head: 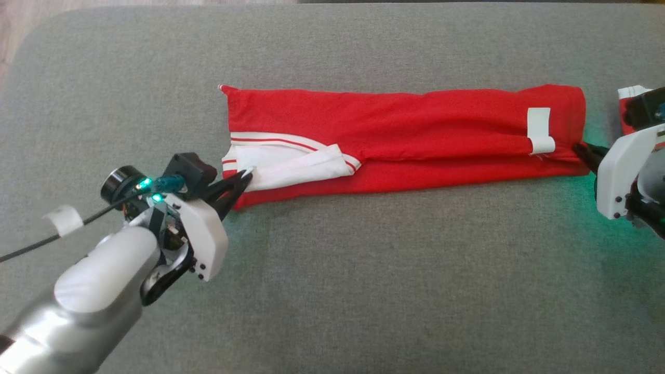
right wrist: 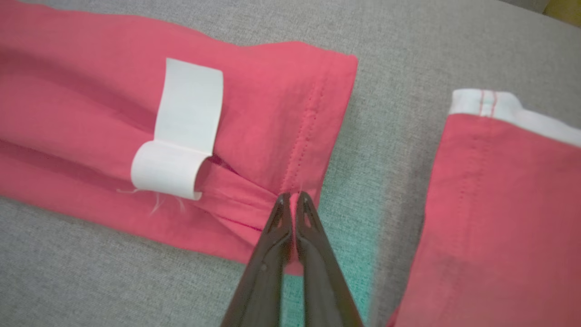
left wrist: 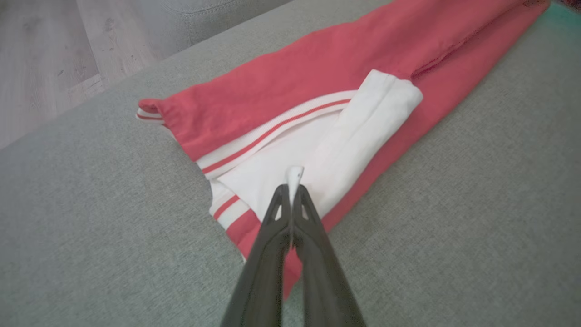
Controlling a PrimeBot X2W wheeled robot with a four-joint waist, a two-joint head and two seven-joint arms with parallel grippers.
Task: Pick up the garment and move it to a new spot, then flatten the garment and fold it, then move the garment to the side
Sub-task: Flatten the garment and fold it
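Note:
The garment [head: 405, 135] is red with white striped trim and lies as a long, narrow band, folded lengthwise, across the grey padded surface [head: 332, 270]. My left gripper [head: 247, 177] is shut on the white part at its left end. In the left wrist view a tuck of white cloth pokes out between the closed tips of the left gripper [left wrist: 292, 188] over the garment [left wrist: 317, 77]. My right gripper [head: 580, 149] is shut on the hem at the right end. The right wrist view shows the right gripper [right wrist: 293, 198] pinching bunched red cloth of the garment [right wrist: 272, 104] next to a white label [right wrist: 186, 122].
Another red piece with a white striped edge [head: 630, 101] lies just past the garment's right end, beside my right wrist, and shows as a red piece [right wrist: 499, 204] in the right wrist view. Wooden floor [left wrist: 50, 59] lies beyond the surface's far left edge.

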